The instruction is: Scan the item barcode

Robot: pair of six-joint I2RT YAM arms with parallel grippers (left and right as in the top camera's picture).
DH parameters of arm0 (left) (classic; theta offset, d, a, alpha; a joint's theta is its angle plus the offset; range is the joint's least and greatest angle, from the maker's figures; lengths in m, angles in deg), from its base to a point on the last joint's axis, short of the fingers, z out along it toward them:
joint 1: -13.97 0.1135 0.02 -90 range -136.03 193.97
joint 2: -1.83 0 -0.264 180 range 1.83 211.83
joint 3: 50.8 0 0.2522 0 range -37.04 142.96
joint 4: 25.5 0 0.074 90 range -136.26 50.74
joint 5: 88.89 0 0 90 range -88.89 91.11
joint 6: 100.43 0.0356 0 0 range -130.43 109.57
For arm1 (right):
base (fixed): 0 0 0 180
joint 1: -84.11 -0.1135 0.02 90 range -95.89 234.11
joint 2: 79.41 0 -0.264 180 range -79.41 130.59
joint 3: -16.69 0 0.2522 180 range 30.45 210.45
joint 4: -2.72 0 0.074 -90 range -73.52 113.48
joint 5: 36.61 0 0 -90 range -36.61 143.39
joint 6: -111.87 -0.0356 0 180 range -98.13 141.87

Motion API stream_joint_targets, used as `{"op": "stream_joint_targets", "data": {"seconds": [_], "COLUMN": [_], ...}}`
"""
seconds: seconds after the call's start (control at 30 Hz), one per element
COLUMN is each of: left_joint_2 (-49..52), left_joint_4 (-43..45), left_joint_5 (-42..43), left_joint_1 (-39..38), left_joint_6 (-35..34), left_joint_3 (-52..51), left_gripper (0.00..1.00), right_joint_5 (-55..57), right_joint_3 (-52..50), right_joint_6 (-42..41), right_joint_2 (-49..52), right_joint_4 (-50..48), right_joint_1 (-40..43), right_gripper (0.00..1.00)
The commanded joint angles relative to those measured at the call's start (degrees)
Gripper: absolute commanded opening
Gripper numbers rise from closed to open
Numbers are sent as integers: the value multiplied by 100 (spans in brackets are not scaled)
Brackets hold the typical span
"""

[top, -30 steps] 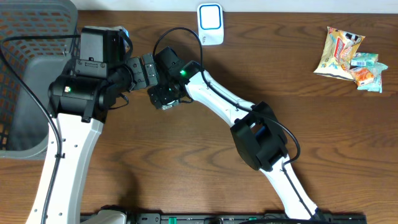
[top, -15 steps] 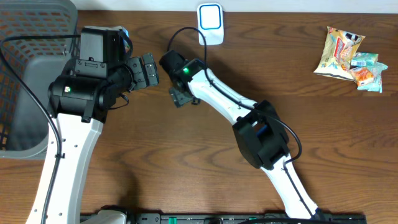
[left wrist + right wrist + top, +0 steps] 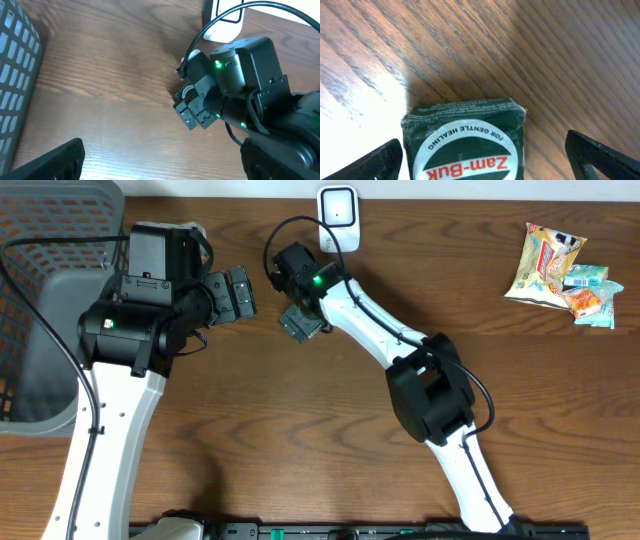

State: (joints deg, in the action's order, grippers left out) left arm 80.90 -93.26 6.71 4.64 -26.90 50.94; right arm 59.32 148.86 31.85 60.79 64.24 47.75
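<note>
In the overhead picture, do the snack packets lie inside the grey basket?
No, the snack packets lie on the table at its right end; the grey basket stands at the left.

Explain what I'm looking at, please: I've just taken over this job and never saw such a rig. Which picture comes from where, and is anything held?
These are two robot arms at a wooden table, each ending in a two-finger gripper. The wide picture looks straight down from above. The other two come from a camera on each wrist. From above, the left gripper is open and empty, next to a grey basket. The right gripper is near the white scanner at the table's far edge. Its wrist camera shows a green Zam-Buk box between its wide-open fingers. There is a gap beside the box, so it does not look clamped. Snack packets lie off to the right.
</note>
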Motion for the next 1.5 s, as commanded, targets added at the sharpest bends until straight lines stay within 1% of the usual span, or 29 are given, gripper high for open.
{"op": "stream_joint_targets", "data": {"seconds": [0.0, 0.07, 0.23, 0.27, 0.33, 0.37, 0.47, 0.53, 0.7, 0.8, 0.87, 0.93, 1.03, 1.1, 1.17, 1.3, 1.33, 1.47], "left_joint_2": [-9, -9, -9, -9, -9, -9, -9, -9, -9, -9, -9, -9, -9, -9, -9, -9, -9, -9], "left_joint_4": [-17, -17, -17, -17, -20, -17, -17, -20, -17, -17, -20, -17, -17, -17, -20, -20, -17, -17], "left_joint_5": [-74, -74, -74, -74, -74, -74, -74, -74, -74, -74, -74, -74, -74, -74, -74, -74, -74, -74], "left_joint_1": [9, 9, 9, 9, 9, 9, 9, 9, 9, 9, 9, 9, 9, 9, 9, 9, 9, 9], "left_joint_6": [37, 37, 37, 37, 37, 37, 37, 37, 37, 37, 37, 37, 37, 37, 37, 37, 37, 37], "left_joint_3": [44, 44, 44, 44, 44, 44, 44, 44, 44, 44, 44, 44, 44, 44, 44, 44, 44, 44], "left_gripper": [98, 98, 98, 98, 98, 98, 98, 98, 98, 98, 98, 98, 98, 98, 98, 98, 98, 98], "right_joint_5": [-824, -977, -968, -942, -911, -907, -791, -560, -170, -155, -142, 63, 144, 142, 81, -555, -739, -844], "right_joint_3": [-4, -4, -4, -4, -4, -4, -4, -2, 46, 140, 195, 197, 199, 199, 197, 184, 166, 81], "right_joint_6": [251, 236, 229, 229, 227, 219, 9, -238, -667, -678, -719, -999, -1084, -1108, -1241, -1294, -1296, -1316], "right_joint_2": [37, 90, 308, 337, 337, 337, 337, 328, 72, -122, -291, -474, -758, -909, -1005, -977, -955, -861], "right_joint_4": [-59, -61, -42, -22, 22, 22, 20, 20, -90, -170, -330, -601, -986, -1211, -1294, -1025, -894, -713], "right_joint_1": [192, 221, 225, 225, 223, 219, 214, 214, 249, 328, 433, 579, 831, 979, 1102, 1185, 1169, 962], "right_gripper": [94, 87, 85, 84, 75, 73, 73, 70, 69, 69, 69, 68, 64, 64, 67, 73, 77, 83]}}
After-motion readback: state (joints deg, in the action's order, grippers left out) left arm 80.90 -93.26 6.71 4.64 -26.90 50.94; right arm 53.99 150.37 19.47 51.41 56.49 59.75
